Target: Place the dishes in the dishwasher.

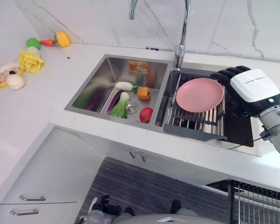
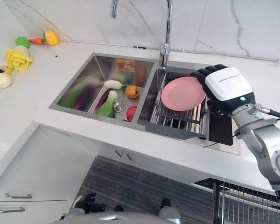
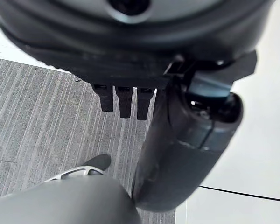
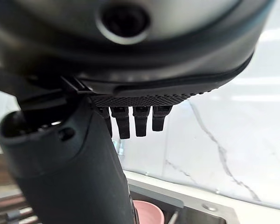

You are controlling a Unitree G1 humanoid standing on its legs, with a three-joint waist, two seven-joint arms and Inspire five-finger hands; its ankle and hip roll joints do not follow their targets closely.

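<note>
— What sits closest to the head camera?

— The wire rack (image 1: 263, 198) at the lower right, below the counter edge, and the white drawer fronts (image 1: 32, 198) with metal handles at the lower left. Grey striped flooring (image 1: 149, 186) lies between them.

— And the dish?

— The pink plate (image 1: 199, 94) rests tilted on the metal drying rack (image 1: 196, 122) set in the right basin of the double sink (image 1: 113, 65), just under the tall tap (image 1: 182, 28).

— Where is the right hand?

— The right hand (image 2: 224, 86) hangs above the sink's right edge, just beside the plate's rim, white back cover up. In its wrist view its fingers (image 4: 142, 120) run straight and relaxed, holding nothing, with the plate's pink edge below the thumb.

— The left hand?

— The left hand (image 3: 177, 154) shows in its own wrist view above the flooring, fingers straight, holding nothing.

— Anything else?

— Toy vegetables lie in the left basin: a white radish (image 1: 124, 86), a green leafy one (image 1: 119, 106), an orange pepper (image 1: 143, 93), a red piece (image 1: 146, 114). More toy food (image 1: 30, 58) sits on the white countertop (image 1: 46, 102) at the far left.
</note>
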